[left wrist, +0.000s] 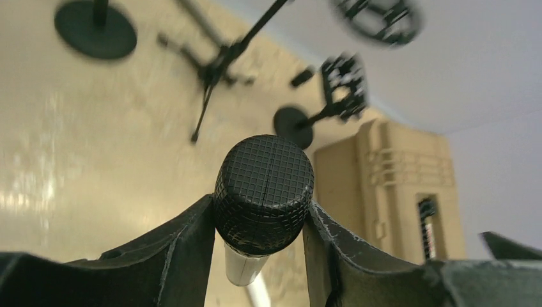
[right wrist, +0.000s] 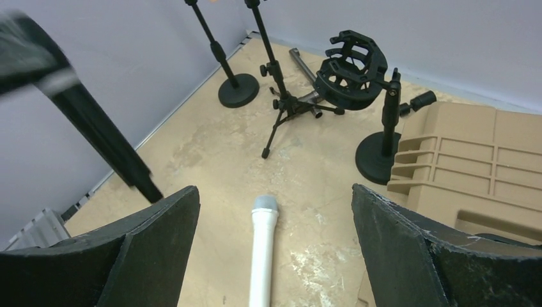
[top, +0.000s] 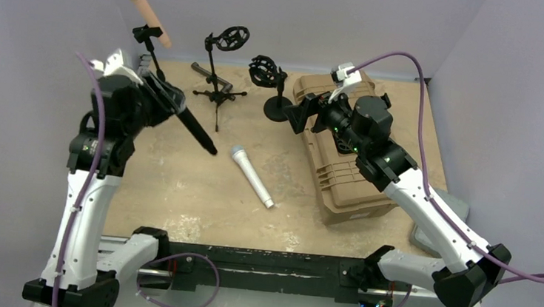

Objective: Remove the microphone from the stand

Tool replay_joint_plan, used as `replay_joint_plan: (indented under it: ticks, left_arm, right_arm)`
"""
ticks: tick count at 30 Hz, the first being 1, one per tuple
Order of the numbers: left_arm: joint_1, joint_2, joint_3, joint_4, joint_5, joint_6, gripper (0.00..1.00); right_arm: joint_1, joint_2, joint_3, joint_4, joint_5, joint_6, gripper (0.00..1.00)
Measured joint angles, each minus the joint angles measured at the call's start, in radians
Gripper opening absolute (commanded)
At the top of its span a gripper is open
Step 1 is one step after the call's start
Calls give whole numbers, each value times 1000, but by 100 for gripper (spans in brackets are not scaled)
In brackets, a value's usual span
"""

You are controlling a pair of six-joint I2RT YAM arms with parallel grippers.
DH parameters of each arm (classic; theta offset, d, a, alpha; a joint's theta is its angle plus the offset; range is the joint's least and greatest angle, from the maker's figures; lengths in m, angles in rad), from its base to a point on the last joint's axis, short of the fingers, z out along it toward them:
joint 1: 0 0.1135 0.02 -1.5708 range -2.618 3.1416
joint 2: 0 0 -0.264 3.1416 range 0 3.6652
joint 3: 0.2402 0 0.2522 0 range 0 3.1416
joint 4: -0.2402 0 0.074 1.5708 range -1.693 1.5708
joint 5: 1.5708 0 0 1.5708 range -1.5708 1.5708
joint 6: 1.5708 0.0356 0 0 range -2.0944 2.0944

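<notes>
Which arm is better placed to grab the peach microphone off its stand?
Probably left: the left gripper is near that black stand, though gripping a black microphone; the open right gripper is away over the tan case.

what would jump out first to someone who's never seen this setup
The left gripper is clamped on a black microphone, held tilted above the left side of the table. At the back left a pink microphone sticks up from a stand, and a white microphone lies flat mid-table.
</notes>
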Motion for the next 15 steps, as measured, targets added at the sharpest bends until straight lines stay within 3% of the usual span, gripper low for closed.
replay_joint_plan:
  ticks: [9,15]
  left_arm:
    - [-1,19,-537,-20,143,-306,0]
    - [-60,93,-705,28,192,-461,0]
  right_arm:
    - [0,8,-2,7,-17,2,86]
    - [0,9,-10,11,-16,8,86]
